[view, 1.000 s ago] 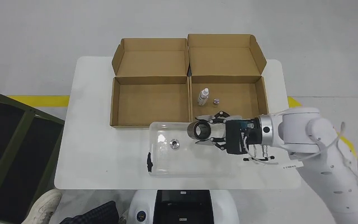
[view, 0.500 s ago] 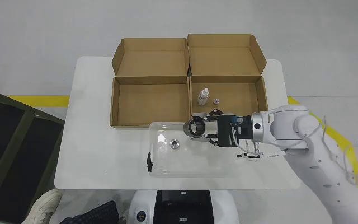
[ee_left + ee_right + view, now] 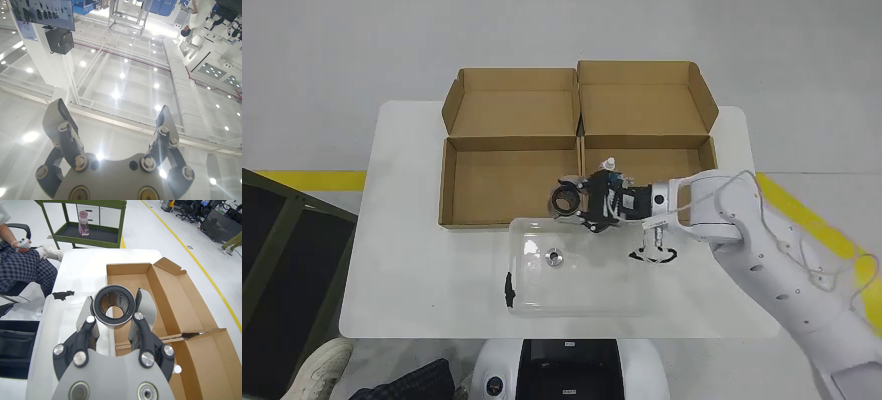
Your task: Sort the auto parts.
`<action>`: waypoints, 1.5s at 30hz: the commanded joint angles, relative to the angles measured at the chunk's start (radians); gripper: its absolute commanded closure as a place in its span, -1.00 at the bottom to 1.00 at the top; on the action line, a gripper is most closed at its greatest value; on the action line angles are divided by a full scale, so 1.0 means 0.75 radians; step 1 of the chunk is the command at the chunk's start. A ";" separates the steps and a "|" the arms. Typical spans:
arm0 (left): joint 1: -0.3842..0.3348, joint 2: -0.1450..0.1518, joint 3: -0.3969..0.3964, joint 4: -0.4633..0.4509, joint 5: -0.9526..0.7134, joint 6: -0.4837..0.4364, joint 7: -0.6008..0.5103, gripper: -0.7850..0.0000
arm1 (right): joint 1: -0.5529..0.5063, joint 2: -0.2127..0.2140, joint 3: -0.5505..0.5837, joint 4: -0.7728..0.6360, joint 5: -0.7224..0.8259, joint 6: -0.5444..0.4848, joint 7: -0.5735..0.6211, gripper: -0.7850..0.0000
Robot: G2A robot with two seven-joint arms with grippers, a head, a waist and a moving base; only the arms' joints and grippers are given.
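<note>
Silver cylindrical bearing (image 3: pixel 121 303), black-rimmed, ball rows inside, gripped by right fingers (image 3: pixel 146 305); left fingers (image 3: pixel 56 118) spread.

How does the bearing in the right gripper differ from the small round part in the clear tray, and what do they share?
The bearing is far larger than the small round part. The bearing is a hollow, dark-rimmed sleeve; the small round part looks like a flat silvery disc. The bearing is clamped in the right gripper; the small round part lies loose in the clear tray. Both are round and metallic.
</note>
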 commanded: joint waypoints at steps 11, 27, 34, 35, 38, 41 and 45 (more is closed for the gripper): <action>0.000 0.000 0.000 0.000 0.000 0.000 0.000 -1.00 | 0.152 -0.112 -0.200 0.211 -0.053 0.223 0.076 1.00; 0.000 0.000 0.000 0.000 0.000 0.000 0.000 -1.00 | 0.249 -0.227 -0.326 0.462 -0.029 0.285 0.130 1.00; 0.000 0.000 0.000 0.000 0.000 0.000 0.000 -1.00 | 0.255 -0.255 -0.340 0.521 -0.035 0.278 0.151 1.00; 0.000 0.000 0.000 0.000 0.000 0.000 0.000 -1.00 | 0.255 -0.259 -0.341 0.527 -0.035 0.276 0.155 1.00; 0.000 0.000 0.000 0.000 0.000 0.000 0.000 -1.00 | 0.254 -0.269 -0.347 0.542 -0.040 0.271 0.171 1.00; 0.000 0.000 0.000 0.000 0.000 0.000 0.000 -1.00 | 0.254 -0.279 -0.350 0.564 -0.039 0.277 0.190 0.89; 0.000 0.000 0.000 0.000 0.000 0.000 0.000 -1.00 | 0.255 -0.293 -0.350 0.583 -0.028 0.278 0.213 0.65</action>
